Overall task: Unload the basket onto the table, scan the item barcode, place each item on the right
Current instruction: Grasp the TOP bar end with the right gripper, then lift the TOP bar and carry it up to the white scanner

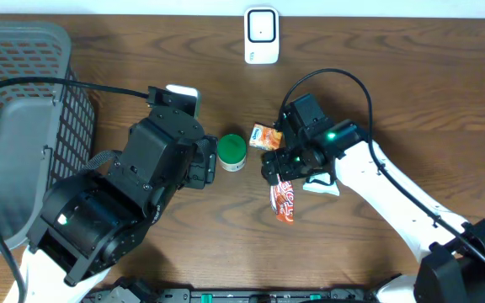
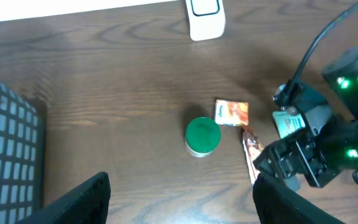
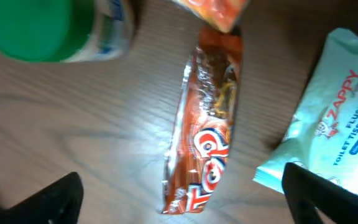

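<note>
1. An orange-red snack bar [image 3: 207, 137] is seen lying flat on the wooden table [image 1: 141, 50], just right of the centre of the overhead frame.
2. The right fingers [image 3: 328, 193] are spread wide on either side of the bar. Neither is touching it, and nothing is held.
3. The left fingers [image 2: 86, 199] are also held wide apart at the bottom edge of the left wrist view, with only bare table between them.
4. A small orange packet [image 1: 266, 136] is found at the bar's upper end. Whether the two touch or merely overlap in the blurred right wrist view cannot be told.
5. A green-lidded jar [image 1: 231, 150] is placed just left of that packet.
6. A pale tissue pack [image 3: 334, 118] is seen just right of the bar, apart from it.
7. A white device [image 1: 261, 35] is stood at the top centre of the overhead frame, well apart from the bar.
8. A grey mesh basket [image 1: 23, 34] is seen at the upper left of the overhead frame.
</note>
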